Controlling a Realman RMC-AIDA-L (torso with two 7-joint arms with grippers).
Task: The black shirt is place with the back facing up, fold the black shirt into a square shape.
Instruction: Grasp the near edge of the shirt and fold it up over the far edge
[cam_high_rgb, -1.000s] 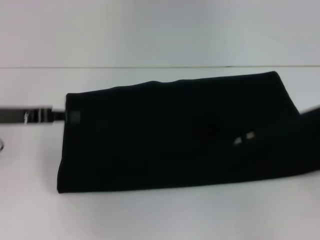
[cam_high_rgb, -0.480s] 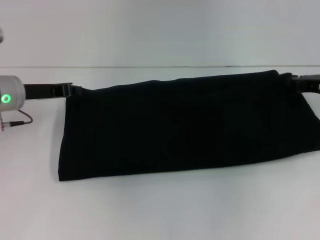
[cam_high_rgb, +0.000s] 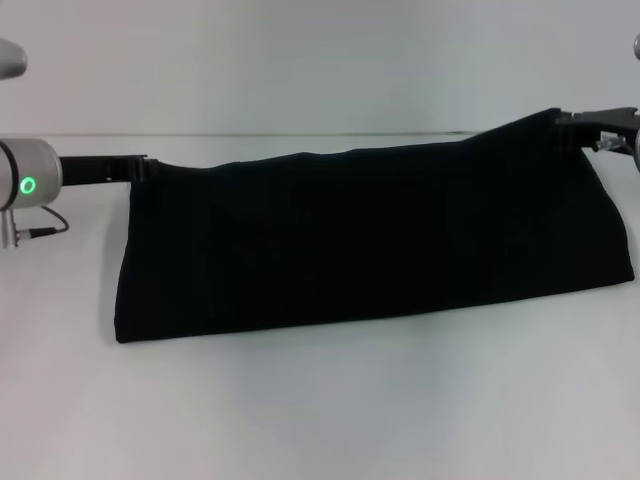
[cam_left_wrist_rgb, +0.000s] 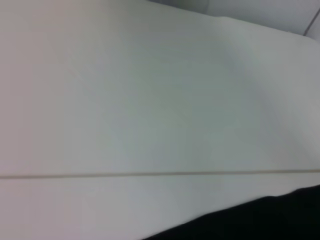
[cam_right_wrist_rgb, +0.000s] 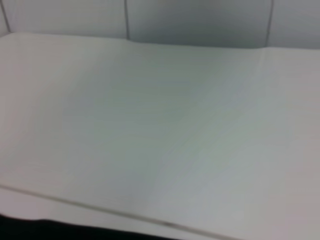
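Two claws clamp the far corners of the black shirt (cam_high_rgb: 370, 245): left claw (cam_high_rgb: 140, 170) at upper left, right claw (cam_high_rgb: 570, 118) at upper right. Its long axis spans the frame across the worktop (cam_high_rgb: 320, 410), near edge resting there.

White table and wall

The white table (cam_high_rgb: 330, 410) spreads wide; a pale wall (cam_high_rgb: 320, 60) rises behind its far edge.
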